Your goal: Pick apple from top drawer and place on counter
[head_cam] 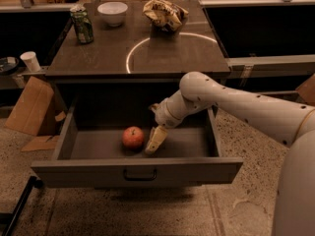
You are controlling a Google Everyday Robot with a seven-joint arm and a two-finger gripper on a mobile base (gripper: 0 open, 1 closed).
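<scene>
The apple (133,136), small, round and red-orange, lies on the floor of the open top drawer (138,170), left of centre. My gripper (154,142) reaches down into the drawer and sits just right of the apple, close beside it or touching it. The white arm comes in from the right over the drawer's right side. The counter (98,53) is the dark top above the drawer, with a thin white circle (170,53) marked on it.
On the counter stand a green can (81,26) at the back left, a white bowl (112,13) and a crumpled snack bag (165,14). A cardboard box (29,107) and a white cup (30,61) are left of the cabinet. The floor is speckled stone.
</scene>
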